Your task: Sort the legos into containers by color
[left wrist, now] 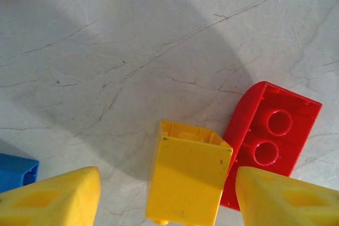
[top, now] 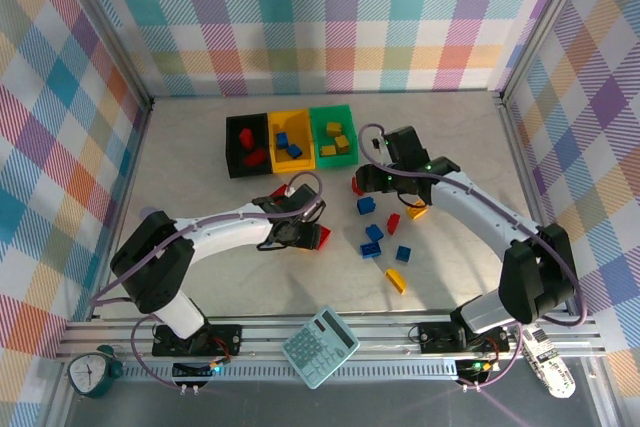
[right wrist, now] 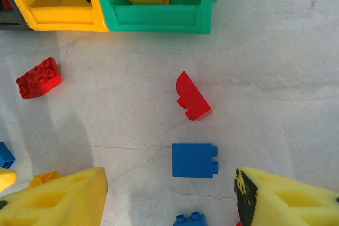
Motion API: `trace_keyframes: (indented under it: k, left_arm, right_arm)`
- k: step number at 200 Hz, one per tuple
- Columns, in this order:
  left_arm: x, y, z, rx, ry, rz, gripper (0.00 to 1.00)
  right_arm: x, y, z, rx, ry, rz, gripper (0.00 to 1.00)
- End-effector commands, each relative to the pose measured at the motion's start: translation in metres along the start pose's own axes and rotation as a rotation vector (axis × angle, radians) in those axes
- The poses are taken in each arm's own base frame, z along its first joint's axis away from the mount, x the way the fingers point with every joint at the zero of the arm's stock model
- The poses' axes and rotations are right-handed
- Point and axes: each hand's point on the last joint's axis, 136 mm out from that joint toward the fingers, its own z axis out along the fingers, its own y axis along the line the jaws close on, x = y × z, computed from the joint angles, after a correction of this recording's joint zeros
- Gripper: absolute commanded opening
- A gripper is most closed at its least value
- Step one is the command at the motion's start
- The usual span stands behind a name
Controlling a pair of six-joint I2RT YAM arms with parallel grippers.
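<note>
The black [top: 247,145], yellow [top: 291,137] and green [top: 334,133] bins stand in a row at the back, each holding bricks. Loose red, blue and yellow legos lie mid-table, such as a blue one [top: 366,205] and a yellow one [top: 396,280]. My left gripper [top: 300,232] is open low over the table. A yellow brick [left wrist: 185,181] lies untouched between its fingers, with a red brick [left wrist: 267,138] against its right side. My right gripper [right wrist: 169,194] is open above a blue brick [right wrist: 194,160]. A curved red brick [right wrist: 192,97] lies beyond it, before the green bin [right wrist: 159,17].
A teal calculator [top: 320,346] leans on the front rail between the arm bases. A small clock [top: 90,372] sits at the front left. Checkered walls and metal posts enclose the table. Another red brick [right wrist: 38,78] lies in front of the yellow bin [right wrist: 58,17].
</note>
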Motion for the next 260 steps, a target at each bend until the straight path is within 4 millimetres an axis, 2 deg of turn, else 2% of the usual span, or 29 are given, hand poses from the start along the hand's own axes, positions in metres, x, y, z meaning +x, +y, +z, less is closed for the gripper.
trace_keyframes:
  k: [1, 58, 108, 154, 217, 240, 260]
  left_arm:
    - [0.002, 0.000, 0.007, -0.016, 0.002, 0.024, 0.65]
    - [0.005, 0.012, 0.014, -0.081, 0.019, 0.024, 0.52]
    - [0.003, 0.014, 0.013, -0.088, 0.016, 0.026, 0.34]
    - [-0.007, 0.014, -0.003, -0.089, -0.009, 0.034, 0.24]
    - [-0.037, 0.011, -0.044, -0.091, -0.094, 0.059, 0.21]
    - [-0.059, 0.010, -0.055, -0.101, -0.133, 0.059, 0.20]
    - [-0.088, 0.008, -0.063, -0.096, -0.180, 0.043, 0.20]
  right_arm:
    - [0.007, -0.002, -0.006, 0.016, 0.003, 0.005, 0.65]
    - [0.007, -0.004, -0.010, 0.024, -0.007, 0.004, 0.65]
    - [0.009, -0.007, -0.009, 0.036, -0.004, 0.004, 0.65]
    - [0.010, -0.008, -0.009, 0.039, -0.004, 0.005, 0.65]
    - [0.010, -0.009, -0.011, 0.045, -0.013, 0.003, 0.65]
    - [0.012, -0.010, -0.012, 0.046, -0.012, 0.005, 0.65]
    - [0.015, -0.010, -0.015, 0.044, -0.015, 0.011, 0.65]
